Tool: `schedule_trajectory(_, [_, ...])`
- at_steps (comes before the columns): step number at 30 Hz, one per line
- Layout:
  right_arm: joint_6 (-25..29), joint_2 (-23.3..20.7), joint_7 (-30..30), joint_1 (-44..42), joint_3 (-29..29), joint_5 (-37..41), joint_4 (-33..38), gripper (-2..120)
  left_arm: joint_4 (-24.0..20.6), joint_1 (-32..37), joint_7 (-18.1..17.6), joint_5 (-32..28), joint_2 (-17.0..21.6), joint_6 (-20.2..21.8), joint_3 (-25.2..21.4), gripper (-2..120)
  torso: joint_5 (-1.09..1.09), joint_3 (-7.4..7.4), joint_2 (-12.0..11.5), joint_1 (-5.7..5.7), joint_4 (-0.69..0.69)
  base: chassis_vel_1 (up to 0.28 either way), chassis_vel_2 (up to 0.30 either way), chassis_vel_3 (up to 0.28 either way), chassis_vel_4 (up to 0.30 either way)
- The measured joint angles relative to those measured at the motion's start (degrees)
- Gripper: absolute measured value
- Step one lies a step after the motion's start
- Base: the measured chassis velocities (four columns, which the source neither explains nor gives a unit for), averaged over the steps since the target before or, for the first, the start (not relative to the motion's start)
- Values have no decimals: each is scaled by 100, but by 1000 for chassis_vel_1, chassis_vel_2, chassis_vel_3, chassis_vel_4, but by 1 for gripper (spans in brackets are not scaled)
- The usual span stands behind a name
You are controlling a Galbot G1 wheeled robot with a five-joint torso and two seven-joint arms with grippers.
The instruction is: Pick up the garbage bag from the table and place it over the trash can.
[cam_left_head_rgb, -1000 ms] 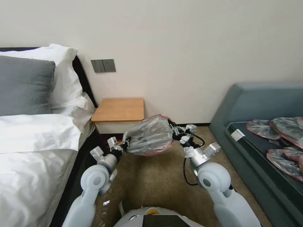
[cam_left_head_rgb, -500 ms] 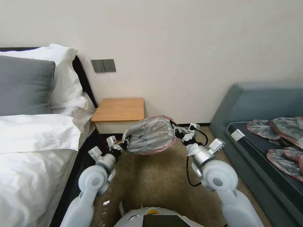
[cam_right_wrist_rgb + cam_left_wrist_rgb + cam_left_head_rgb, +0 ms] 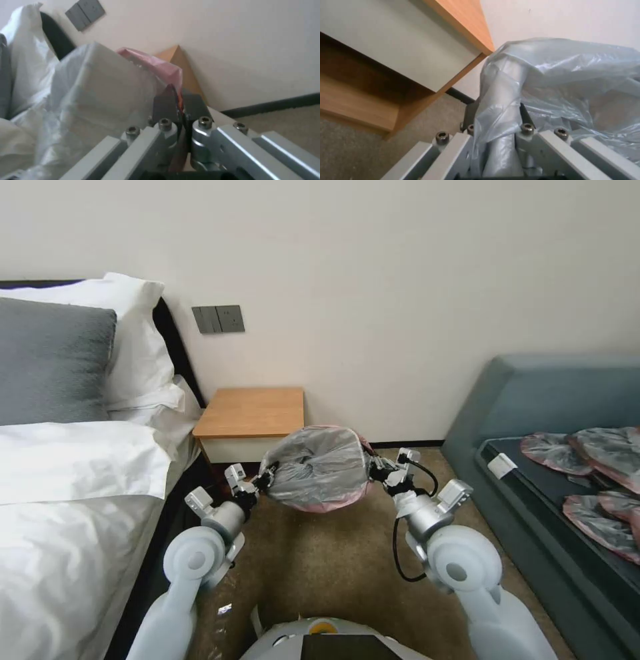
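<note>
The garbage bag point(image 3: 320, 467), wrinkly translucent grey with a pinkish-red rim, hangs stretched between my two grippers above the carpet, just in front of the table point(image 3: 253, 412). My left gripper point(image 3: 267, 479) is shut on the bag's left edge; the left wrist view has plastic point(image 3: 553, 75) bunched between its fingers point(image 3: 496, 116). On the bag's right edge my right gripper point(image 3: 373, 468) is shut, and its jaws point(image 3: 180, 105) pinch the red rim point(image 3: 153, 65). The trash can is hidden or out of view.
A bed point(image 3: 73, 473) with white pillows runs along the left, close to my left arm. At the right stands a grey-blue sofa point(image 3: 533, 400) with several flat grey-and-red bags point(image 3: 593, 453) on it. Open brown carpet point(image 3: 320, 567) lies below the bag.
The right gripper has dropped a little and the left has risen slightly, so the bag now hangs more level and rounder. My right elbow has swung outward.
</note>
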Motion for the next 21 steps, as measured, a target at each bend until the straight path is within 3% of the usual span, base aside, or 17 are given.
schedule_trajectory(21, [456,-184,-644,112,-16,-1215,-673,0,-153,37,95,-530,-3,16,-105,4,0,0,0,0,-1,0,0,0,0])
